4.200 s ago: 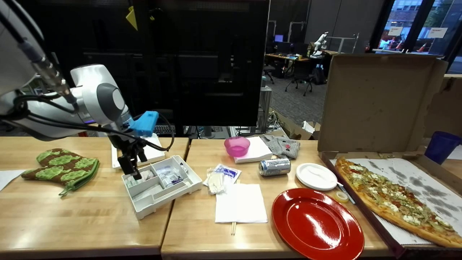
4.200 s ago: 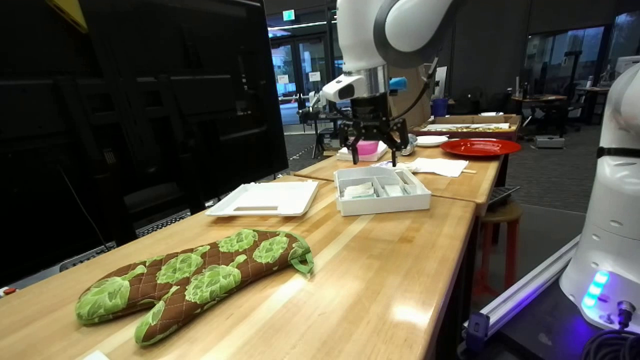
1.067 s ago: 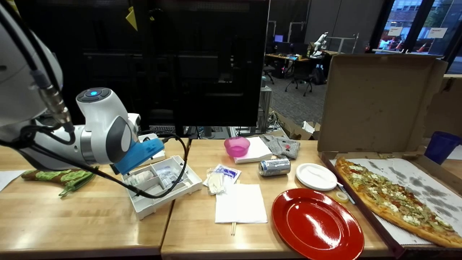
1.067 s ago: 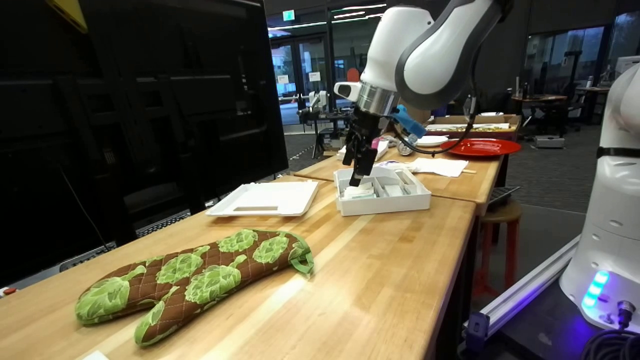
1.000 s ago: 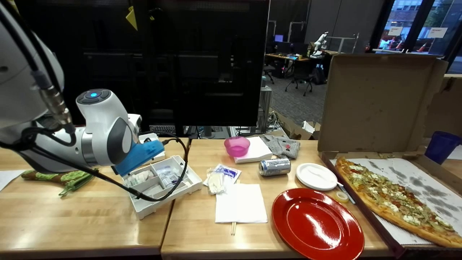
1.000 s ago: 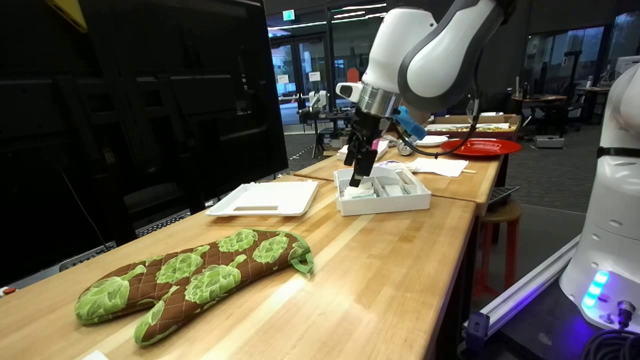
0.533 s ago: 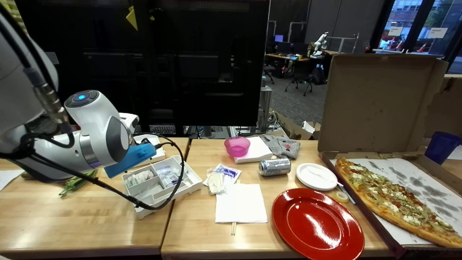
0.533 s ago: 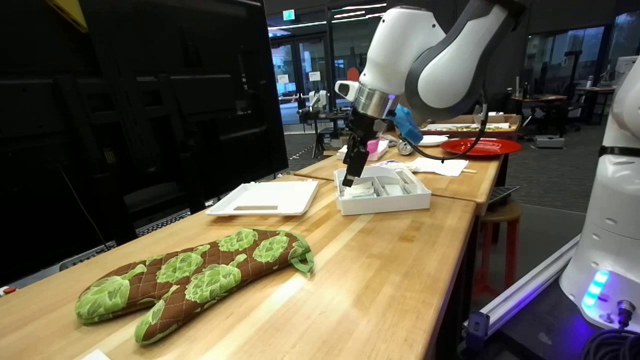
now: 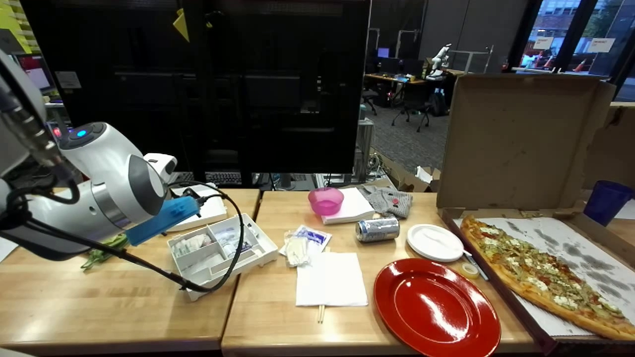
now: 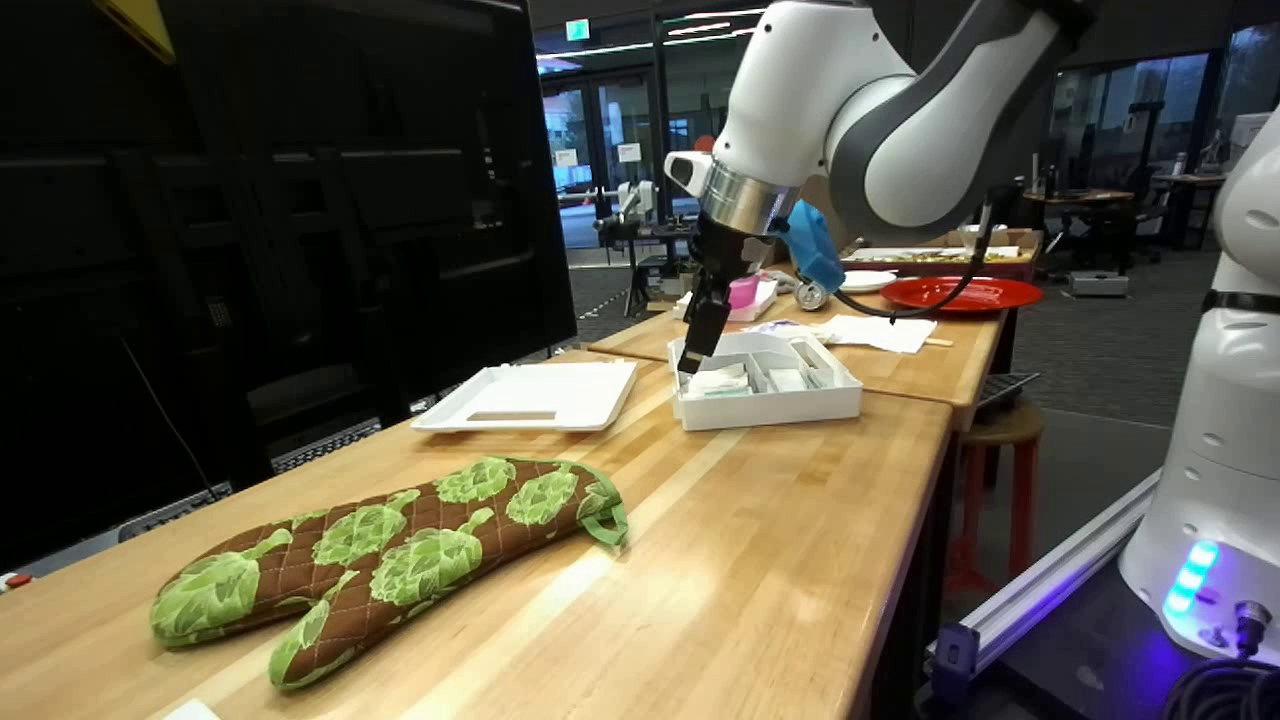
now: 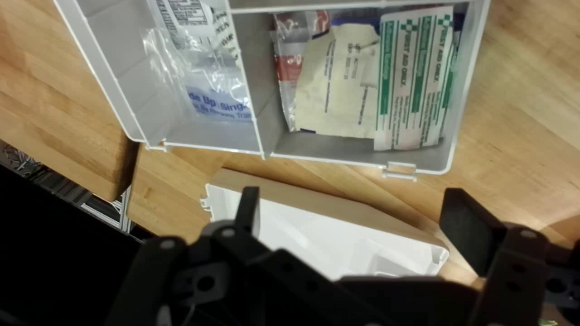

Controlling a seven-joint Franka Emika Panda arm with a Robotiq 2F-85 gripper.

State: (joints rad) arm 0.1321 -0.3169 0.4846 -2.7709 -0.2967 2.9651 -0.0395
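Box (image 10: 775, 410), white and uncovered, stands on the tabletop (image 10: 730, 560) just beside the pincer (image 11: 358, 219), which slants down with its fingers (image 11: 471, 228) spread wide; in the wrist view the gap between them shows the lid (image 11: 317, 233) and bare wood below. Whether the pincer touches the box cannot be told. The box's nearest compartment (image 11: 331, 147) holds bandages (image 11: 412, 81) and a beige pouch (image 11: 337, 90); the one alongside holds a clear bag (image 11: 213, 86). The lid lies beside the box, and a brown-and-green mitt (image 10: 430, 560) rests farther along the same section.

The tabletop is pale, glossy wood in two sections, and the box straddles the seam (image 9: 230, 307). On the other section sit packets (image 9: 305, 245), a napkin (image 9: 331, 280) with sticks (image 9: 321, 315) poking out from under it, a pink bowl (image 9: 326, 202) on a stack of paper (image 9: 354, 208), a can (image 9: 378, 229) on its side, a small white plate (image 9: 432, 243) and a large red plate (image 9: 431, 297). Past them an uncovered pizza box (image 9: 521, 144) holds pizza (image 9: 540, 272), with a blue cup (image 9: 607, 201) next to it. A big black panel (image 9: 278, 109) rises behind the tabletop; beyond it are carpet (image 9: 414, 146) and glass doors (image 10: 615, 115).
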